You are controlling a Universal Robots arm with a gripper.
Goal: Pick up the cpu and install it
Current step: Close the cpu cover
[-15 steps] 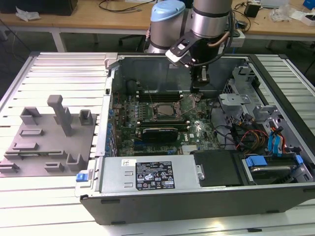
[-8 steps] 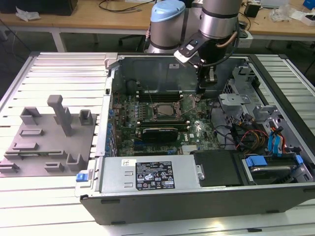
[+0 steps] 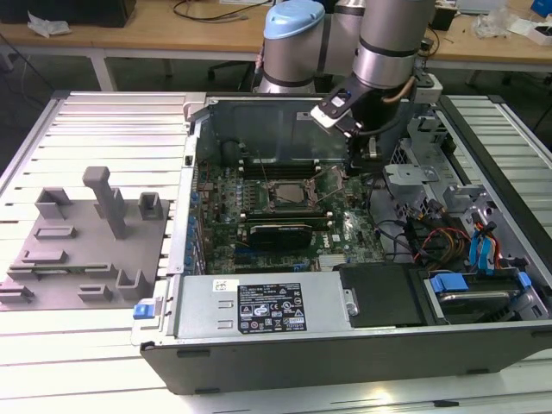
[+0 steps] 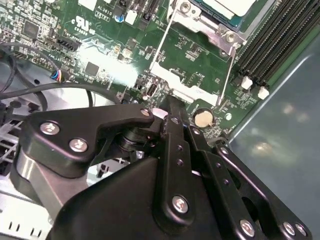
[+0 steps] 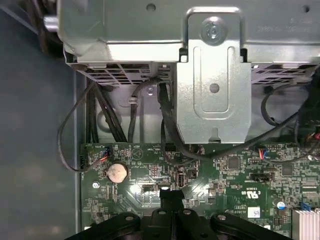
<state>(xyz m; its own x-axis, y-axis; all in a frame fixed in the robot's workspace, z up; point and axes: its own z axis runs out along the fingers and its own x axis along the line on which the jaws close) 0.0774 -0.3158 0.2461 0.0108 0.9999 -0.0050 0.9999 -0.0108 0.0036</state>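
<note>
**Silvery-white cpu seated in socket, gripper closed nearby**

Metal top of the cpu faces up and its green rim is visible in the second wrist view. We see it lying flat inside the socket's metal frame, not in the gripper. Thin levers stick out away from the frame. We cannot tell whether they are latched.

In the exterior view the gripper hangs at about 2 o'clock from the socket, low over the motherboard and apart from the cpu. In both wrist views its fingertips look pressed together with nothing pinched between them. We cannot tell if they touch the board. The round coin cell sits near the tips, and in the second wrist view it is just beside them. Black memory slots run alongside the socket.

Outward from there, in the exterior view:
- The graphics card lies at 6 o'clock from the socket, close by.
- The power supply is further out at 6 o'clock, against the case wall.
- The blue-tabbed drive bays are at roughly 4 o'clock.
- A grey fixture plate sits outside the case at 9 o'clock, on the slatted table.

The first wrist view looks past the tips to a bare steel drive cage, with black cables running from under it down to the board.
</note>
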